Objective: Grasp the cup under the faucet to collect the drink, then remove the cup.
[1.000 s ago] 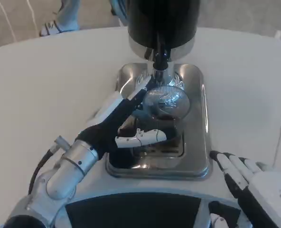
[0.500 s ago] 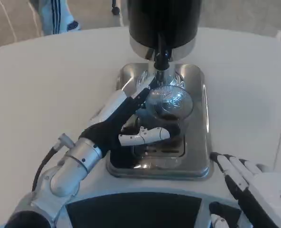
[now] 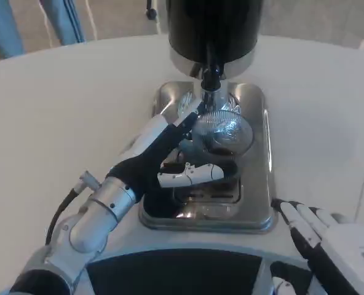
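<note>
Nearest to us, at the bottom right of the head view, we see the right robot hand (image 3: 329, 243) held well above the bench (image 3: 65, 110), its white and black fingers (image 3: 299, 221) lying straight and a little apart with nothing between them. They point toward the near right corner of the drip tray (image 3: 263, 178) and stop just short of it.

On the other side, our silver left forearm (image 3: 99, 212) reaches up from the lower left at a slant. The left robot hand (image 3: 163, 153) lies over the near left part of the steel tray and is wrapped around the clear glass cup (image 3: 222, 135): one finger (image 3: 191, 174) crosses the near side of the cup, while the others run up along its left flank, so the cup is clamped between them.

The cup is upright in the middle of the tray, on or just above the slotted grate (image 3: 216, 193); we cannot tell whether its base touches. We look down into its round mouth, where the glass glints and a dark patch shows low inside, though we cannot tell how full it is.

Just beyond the cup, the faucet (image 3: 209, 83) hangs straight over the far edge of the rim. It juts from the chrome base of the black drink dispenser (image 3: 213, 27), which stands at the tray's far end.

Farther back, past the curved edge of the white bench, a person's blue trouser legs (image 3: 28, 24) show at the top left.
</note>
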### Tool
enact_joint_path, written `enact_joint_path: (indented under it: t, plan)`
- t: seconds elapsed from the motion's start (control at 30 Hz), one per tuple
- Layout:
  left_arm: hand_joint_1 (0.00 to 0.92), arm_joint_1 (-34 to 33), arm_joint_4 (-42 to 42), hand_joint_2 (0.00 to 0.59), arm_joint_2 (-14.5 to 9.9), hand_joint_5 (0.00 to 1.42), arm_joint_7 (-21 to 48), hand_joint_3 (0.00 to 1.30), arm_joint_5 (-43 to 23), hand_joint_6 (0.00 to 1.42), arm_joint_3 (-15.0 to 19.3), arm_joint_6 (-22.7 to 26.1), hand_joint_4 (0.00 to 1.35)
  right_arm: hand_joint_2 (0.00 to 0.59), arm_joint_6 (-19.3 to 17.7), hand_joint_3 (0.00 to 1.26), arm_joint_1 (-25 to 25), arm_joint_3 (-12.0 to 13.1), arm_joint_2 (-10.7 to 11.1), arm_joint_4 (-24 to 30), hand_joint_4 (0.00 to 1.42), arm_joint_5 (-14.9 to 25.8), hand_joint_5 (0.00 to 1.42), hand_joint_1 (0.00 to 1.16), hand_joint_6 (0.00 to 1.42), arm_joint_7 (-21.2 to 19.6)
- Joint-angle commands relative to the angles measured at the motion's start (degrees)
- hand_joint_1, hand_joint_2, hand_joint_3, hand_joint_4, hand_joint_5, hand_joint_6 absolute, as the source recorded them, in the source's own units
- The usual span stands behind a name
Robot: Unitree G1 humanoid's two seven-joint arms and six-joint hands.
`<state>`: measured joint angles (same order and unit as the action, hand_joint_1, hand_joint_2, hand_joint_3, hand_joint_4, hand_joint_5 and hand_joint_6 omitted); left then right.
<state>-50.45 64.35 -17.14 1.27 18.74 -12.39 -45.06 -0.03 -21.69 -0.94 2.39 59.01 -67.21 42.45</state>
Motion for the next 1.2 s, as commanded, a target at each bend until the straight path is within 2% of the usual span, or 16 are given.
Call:
enact_joint_path:
  t: [0.03,0.3,0.43,0.63,0.73,0.97,1.2]
  plan:
    - [0.406,0.0,1.4,0.073,0.9,0.42,0.0,0.0,1.5,0.65,-1.1,0.2,0.05,0.586,0.0,0.0,0.5,-0.3,-0.7,1.0,0.0,-0.9,0.0,0.17,0.0,1.3]
    - [0.413,0.0,2.4,0.082,1.5,0.51,-1.1,0.0,1.4,0.89,-1.1,0.5,0.11,0.586,-0.4,0.0,0.7,-0.8,-2.0,1.0,0.0,-2.4,0.0,0.17,0.0,2.1]
    - [0.409,0.2,2.7,0.085,1.6,0.56,-1.7,0.0,1.3,0.96,-0.9,0.3,0.16,0.586,-0.2,0.0,0.9,-1.0,-2.2,1.0,0.0,-3.0,0.0,0.16,0.0,2.4]
    - [0.417,0.6,2.8,0.095,1.5,0.65,-3.8,0.06,1.4,1.08,-0.6,0.0,0.27,0.586,0.2,0.0,1.4,-1.6,-2.2,1.0,0.0,-3.8,0.0,0.16,0.0,3.1]
    - [0.417,1.2,2.9,0.101,1.5,0.71,-5.6,0.14,1.2,1.13,-0.1,-0.2,0.34,0.586,0.3,0.01,1.6,-2.0,-2.2,1.0,0.0,-4.4,0.0,0.16,0.0,3.4]
    - [0.43,1.9,2.9,0.106,1.3,0.85,-8.4,0.41,0.9,1.24,0.8,-0.1,0.53,0.586,0.6,0.01,3.1,-2.8,-2.1,0.4,0.0,-5.4,0.0,0.15,0.0,4.4]
    - [0.463,3.1,2.9,0.077,1.3,0.99,-10.2,0.6,0.0,1.34,2.4,-0.3,0.69,0.586,1.0,0.02,4.5,-2.9,-1.6,-0.5,0.0,-5.6,0.0,0.15,0.0,5.0]
